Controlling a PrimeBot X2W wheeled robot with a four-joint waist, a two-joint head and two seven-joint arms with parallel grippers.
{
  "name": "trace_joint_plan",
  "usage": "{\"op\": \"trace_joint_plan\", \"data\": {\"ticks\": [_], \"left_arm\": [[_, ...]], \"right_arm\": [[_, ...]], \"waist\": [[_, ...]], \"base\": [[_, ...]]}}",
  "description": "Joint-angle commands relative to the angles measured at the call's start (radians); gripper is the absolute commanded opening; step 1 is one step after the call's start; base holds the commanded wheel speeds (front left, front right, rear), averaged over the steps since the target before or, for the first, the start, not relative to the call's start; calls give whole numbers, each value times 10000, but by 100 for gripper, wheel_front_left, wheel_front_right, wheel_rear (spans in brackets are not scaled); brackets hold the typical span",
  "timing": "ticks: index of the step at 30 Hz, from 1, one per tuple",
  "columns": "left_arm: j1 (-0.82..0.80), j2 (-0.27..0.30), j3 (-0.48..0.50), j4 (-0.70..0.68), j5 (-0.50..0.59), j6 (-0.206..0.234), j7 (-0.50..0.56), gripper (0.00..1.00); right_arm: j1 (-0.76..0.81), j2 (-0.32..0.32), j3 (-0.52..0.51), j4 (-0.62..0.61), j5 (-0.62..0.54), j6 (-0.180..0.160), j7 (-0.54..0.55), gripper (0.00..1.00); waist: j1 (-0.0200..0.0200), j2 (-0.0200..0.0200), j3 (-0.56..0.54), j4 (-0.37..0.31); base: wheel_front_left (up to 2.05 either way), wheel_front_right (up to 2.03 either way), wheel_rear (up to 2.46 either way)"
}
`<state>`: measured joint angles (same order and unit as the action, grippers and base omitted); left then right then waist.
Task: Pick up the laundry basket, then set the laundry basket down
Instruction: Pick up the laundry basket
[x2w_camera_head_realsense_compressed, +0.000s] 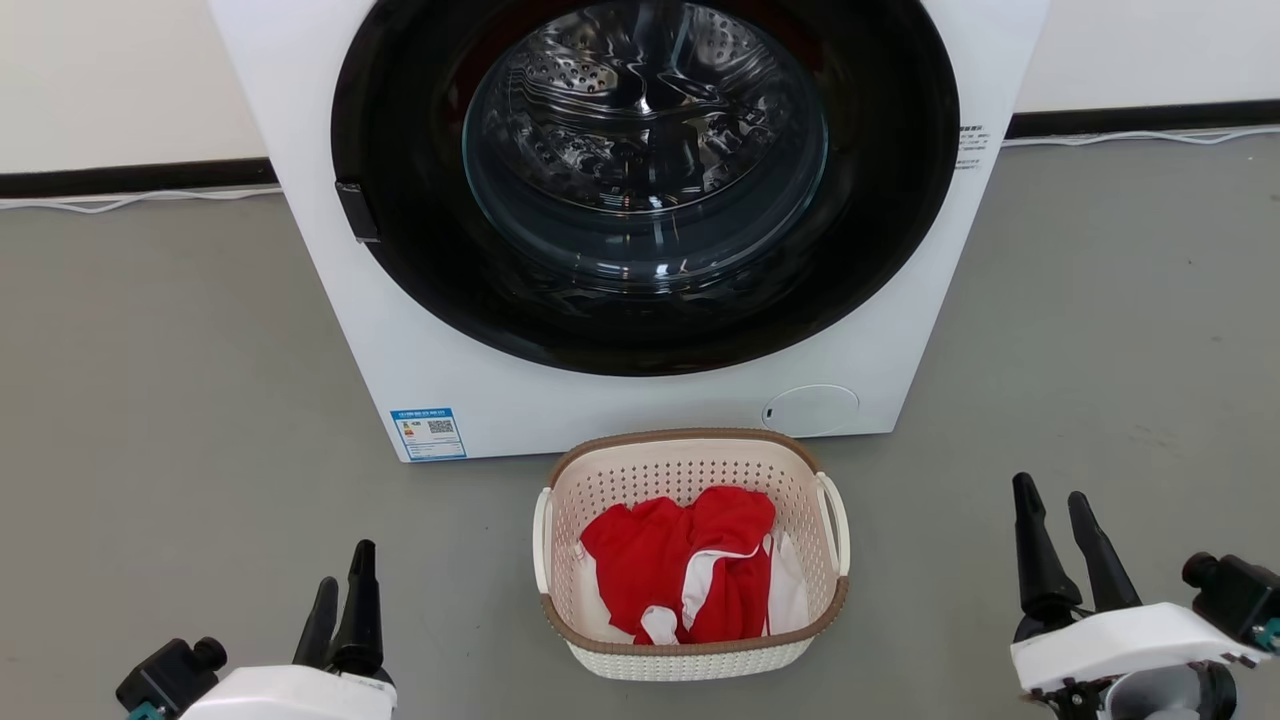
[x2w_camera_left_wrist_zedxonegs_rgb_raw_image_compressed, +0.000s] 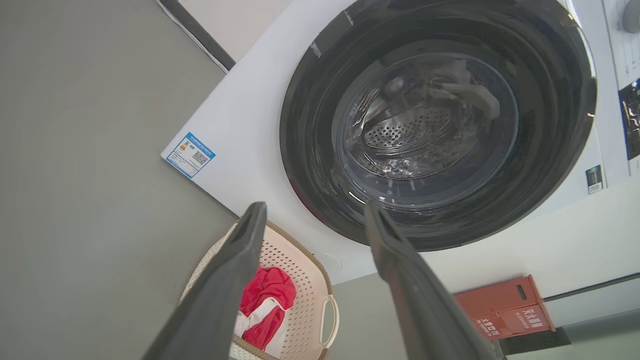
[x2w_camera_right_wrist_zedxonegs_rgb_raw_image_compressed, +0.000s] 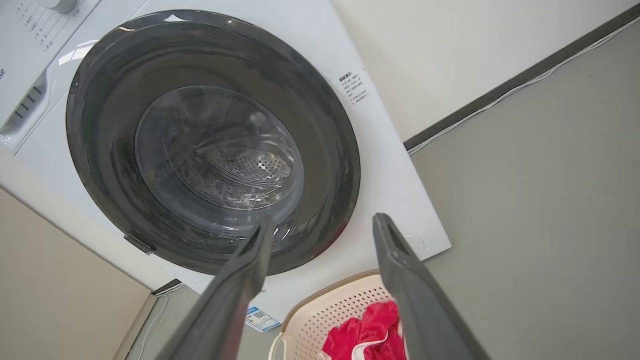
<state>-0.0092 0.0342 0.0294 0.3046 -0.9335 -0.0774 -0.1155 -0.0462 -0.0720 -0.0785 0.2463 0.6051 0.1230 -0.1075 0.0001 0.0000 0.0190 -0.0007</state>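
Observation:
The laundry basket (x2w_camera_head_realsense_compressed: 690, 470) stands on the grey floor just in front of the washing machine: cream perforated plastic, brown rim, white side handles, with red and white cloth (x2w_camera_head_realsense_compressed: 690, 565) lying inside. My left gripper (x2w_camera_head_realsense_compressed: 345, 590) is at the lower left, well apart from the basket, jaws open and holding nothing. At the lower right my right gripper (x2w_camera_head_realsense_compressed: 1055, 510) is also open and apart from the basket. The left wrist view shows the basket (x2w_camera_left_wrist_zedxonegs_rgb_raw_image_compressed: 300, 280) between its spread fingers (x2w_camera_left_wrist_zedxonegs_rgb_raw_image_compressed: 230, 280). In the right wrist view the basket (x2w_camera_right_wrist_zedxonegs_rgb_raw_image_compressed: 340, 310) sits low between the fingers (x2w_camera_right_wrist_zedxonegs_rgb_raw_image_compressed: 405, 280).
A white front-loading washing machine (x2w_camera_head_realsense_compressed: 620, 390) with a dark round door, shut, rises right behind the basket. A pale wall with a dark skirting and a white cable (x2w_camera_head_realsense_compressed: 130, 200) runs along the back. A red box (x2w_camera_left_wrist_zedxonegs_rgb_raw_image_compressed: 505, 305) stands against the wall beside the machine.

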Motion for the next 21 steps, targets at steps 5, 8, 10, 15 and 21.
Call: {"op": "trace_joint_plan", "data": {"ticks": [5,8,10,15,21], "left_arm": [[-432,113,171,-291,1020,108,-253,100],[-442,116,178,-278,1467,115,-341,100],[-443,119,190,-257,1745,116,-400,100],[-440,124,230,-198,2541,136,-547,100],[-463,131,305,-134,3456,152,-722,100]], "right_arm": [[-371,-181,232,-128,-1056,52,-333,100],[-390,-207,254,-73,-1506,53,-421,100],[-402,-216,259,-46,-1803,55,-480,100],[-421,-238,260,3,-2558,58,-627,100],[-461,-282,304,75,-3413,61,-802,100]], "waist": [[0,0,-12,-6],[0,0,-19,-9],[0,0,-22,-17],[0,0,-38,-37],[0,0,-46,-65]], "base": [[0,0,0],[0,0,0],[0,0,0],[0,0,0],[0,0,0]]}}
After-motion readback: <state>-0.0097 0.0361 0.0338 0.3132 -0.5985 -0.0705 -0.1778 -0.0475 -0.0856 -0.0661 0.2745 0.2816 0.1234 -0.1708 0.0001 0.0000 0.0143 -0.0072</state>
